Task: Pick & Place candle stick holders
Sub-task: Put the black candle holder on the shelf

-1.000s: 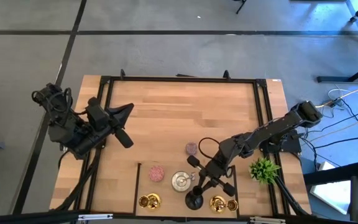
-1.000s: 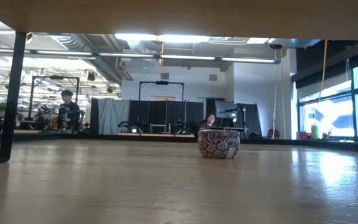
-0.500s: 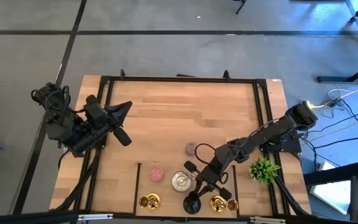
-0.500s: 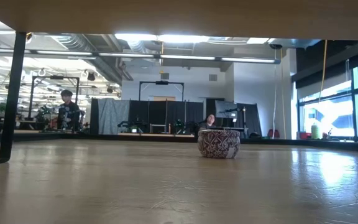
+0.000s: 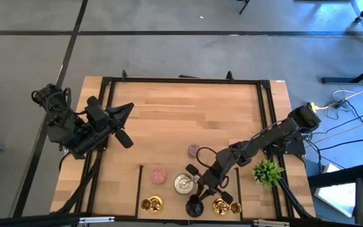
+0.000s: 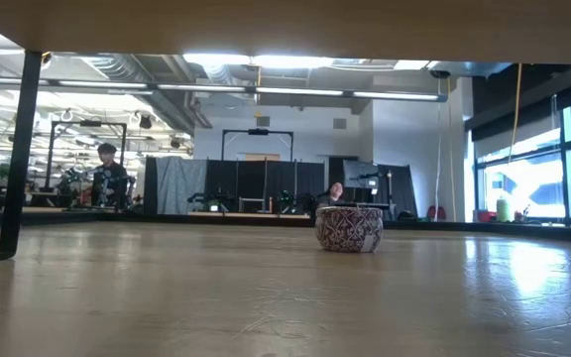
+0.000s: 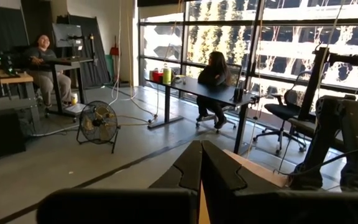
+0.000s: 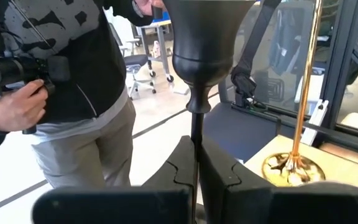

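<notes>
Wooden table (image 5: 181,113) fills the middle of the high view, and the action sits at its bottom edge, where the candle stick holders line up: a pink glittery one (image 5: 160,175), the shiny silver round one (image 5: 183,183), two tall gold ones (image 5: 151,203) and (image 5: 221,205), with another mauve holder (image 5: 194,150) a little above. Right gripper (image 5: 200,188) is down among them, and the right wrist view shows its fingers (image 8: 180,163) pinched narrowly on the thin stem of the black holder (image 8: 199,56), just under the cup. Good spot, I'd say: that stem looks rigid and slim, the piece top-heavy with its wide cup, probably smooth enough to swivel if gripped loosely. Gold holder (image 8: 291,169) stands close beside it, so tilting risks a knock. Left gripper (image 5: 123,124) waits at the left of the frame, fingers closed together, holding nothing.
</notes>
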`<action>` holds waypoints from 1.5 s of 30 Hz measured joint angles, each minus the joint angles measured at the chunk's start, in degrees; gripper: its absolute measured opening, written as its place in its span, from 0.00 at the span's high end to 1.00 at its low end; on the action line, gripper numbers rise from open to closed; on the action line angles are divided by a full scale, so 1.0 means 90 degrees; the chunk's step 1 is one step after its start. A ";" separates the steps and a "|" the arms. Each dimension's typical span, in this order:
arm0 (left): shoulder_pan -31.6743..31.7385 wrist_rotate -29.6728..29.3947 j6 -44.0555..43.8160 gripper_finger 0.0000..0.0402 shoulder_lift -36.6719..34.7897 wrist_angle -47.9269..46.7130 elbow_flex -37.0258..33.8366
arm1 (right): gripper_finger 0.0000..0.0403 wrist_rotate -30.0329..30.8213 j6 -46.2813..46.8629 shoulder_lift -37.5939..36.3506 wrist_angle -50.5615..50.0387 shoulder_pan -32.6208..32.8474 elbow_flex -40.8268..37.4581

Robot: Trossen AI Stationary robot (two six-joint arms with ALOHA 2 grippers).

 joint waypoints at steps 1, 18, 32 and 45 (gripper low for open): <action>0.0000 0.0000 0.0002 1.00 0.0000 -0.0005 0.0000 | 0.99 0.0013 -0.0009 0.0000 -0.0023 0.0005 0.0000; 0.0000 0.0002 -0.0281 1.00 -0.0153 -0.0344 0.0000 | 0.99 0.0057 -0.0296 0.0121 -0.0011 0.0011 0.0002; 0.0000 0.0002 -0.0298 0.99 -0.0169 -0.0429 0.0000 | 0.92 0.0023 -0.0032 0.0119 0.0032 -0.0002 0.0002; 0.0000 0.0001 -0.0282 1.00 -0.0185 -0.0429 0.0000 | 0.90 0.0334 0.0087 0.0119 0.0009 0.0006 0.0002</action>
